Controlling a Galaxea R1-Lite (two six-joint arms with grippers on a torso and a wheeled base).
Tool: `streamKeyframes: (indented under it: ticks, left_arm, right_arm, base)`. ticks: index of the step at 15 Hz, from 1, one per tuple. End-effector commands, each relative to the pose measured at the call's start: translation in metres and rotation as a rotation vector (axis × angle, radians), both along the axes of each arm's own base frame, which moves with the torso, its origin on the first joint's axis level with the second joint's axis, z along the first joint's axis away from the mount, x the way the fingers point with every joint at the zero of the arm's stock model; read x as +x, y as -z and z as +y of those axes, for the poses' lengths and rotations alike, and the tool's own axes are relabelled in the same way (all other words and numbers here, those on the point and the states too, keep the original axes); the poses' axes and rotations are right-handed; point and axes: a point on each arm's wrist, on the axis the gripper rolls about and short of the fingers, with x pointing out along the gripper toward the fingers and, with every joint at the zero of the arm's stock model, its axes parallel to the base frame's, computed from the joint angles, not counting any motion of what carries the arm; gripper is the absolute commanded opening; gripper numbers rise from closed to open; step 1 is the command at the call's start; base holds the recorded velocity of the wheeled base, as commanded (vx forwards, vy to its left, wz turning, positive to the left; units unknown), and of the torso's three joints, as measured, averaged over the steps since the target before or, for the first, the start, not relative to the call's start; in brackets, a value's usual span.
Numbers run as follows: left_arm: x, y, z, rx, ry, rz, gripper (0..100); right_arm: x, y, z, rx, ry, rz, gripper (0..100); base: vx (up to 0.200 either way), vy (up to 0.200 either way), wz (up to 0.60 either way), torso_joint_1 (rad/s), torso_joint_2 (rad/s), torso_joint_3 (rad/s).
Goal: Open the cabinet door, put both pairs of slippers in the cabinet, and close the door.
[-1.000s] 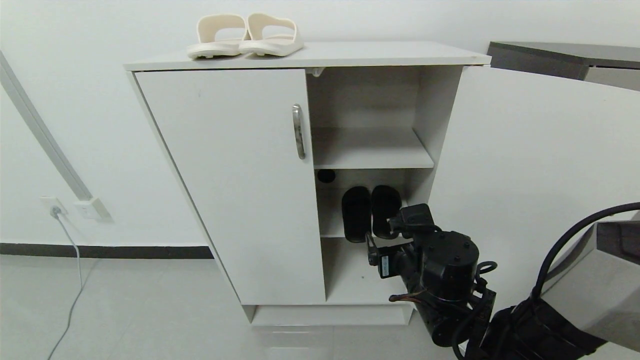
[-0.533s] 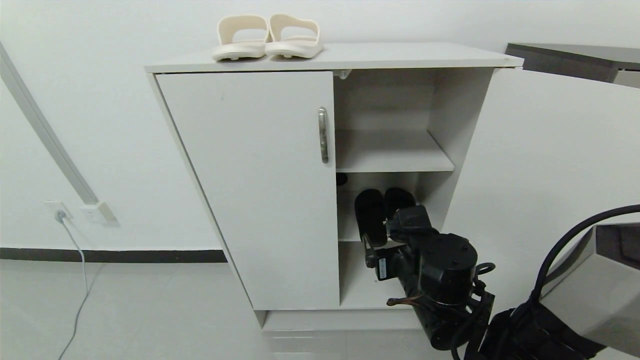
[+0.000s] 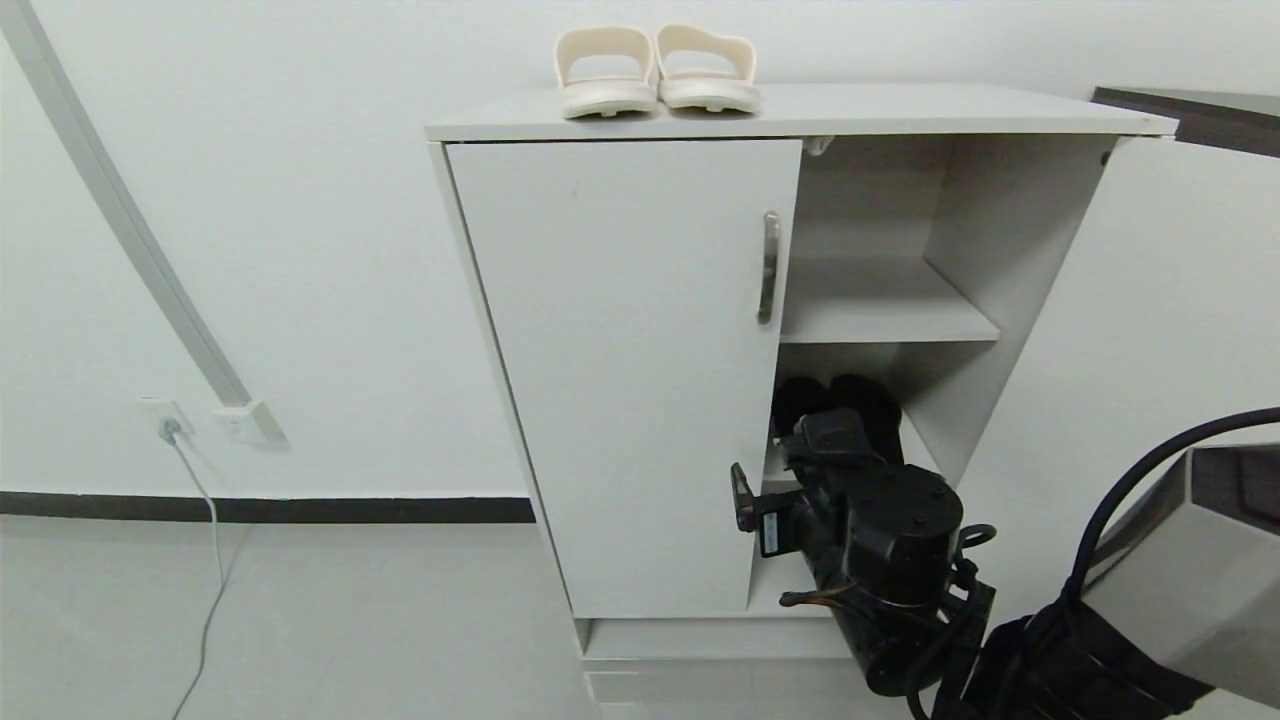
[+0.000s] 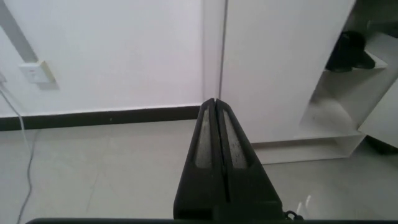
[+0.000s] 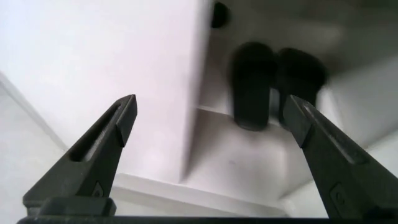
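My right gripper (image 5: 211,106) hangs low before the open half of the white two-door cabinet (image 3: 900,100), its two dark fingers spread wide with nothing between them. My left gripper (image 4: 214,106) is down near the floor on the closed-door side, its fingers pressed flat together.

Just past my right fingers, the pair of black slippers (image 5: 252,87) sits inside, side by side, under the upper shelf (image 3: 880,310). That pair looks done.

The pair that matters next, I judge, is the cream open-toe rubber slippers (image 3: 608,92) on the cabinet top. They sit above the closed left door (image 3: 630,370), toward its handle side. From my right fingers they lie well up and across to my left. Their long axis runs front to back, one end facing me at the front edge, the two touching along their inner sides. I can't tell which arm is nearer; both start far below them.
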Motion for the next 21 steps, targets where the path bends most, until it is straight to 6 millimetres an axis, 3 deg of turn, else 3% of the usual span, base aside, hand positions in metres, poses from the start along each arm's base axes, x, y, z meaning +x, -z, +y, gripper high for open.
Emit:
streamKeyframes:
  ticks: [1,21]
  left_arm:
    - [0.0001,0.0000,0.0000,0.000,0.000,0.001,0]
    - [0.0001,0.0000,0.0000,-0.002,-0.002,0.001,0]
  right_arm:
    - [-0.0002,0.0009,-0.0008,0.003,-0.003,-0.003,100]
    - [-0.0007,0.0007,-0.0074,-0.020,-0.029,-0.057,100]
  base:
    - [0.000,0.200,0.00,0.002,0.01,0.002]
    - [0.000,0.000,0.00,0.000,0.00,0.000]
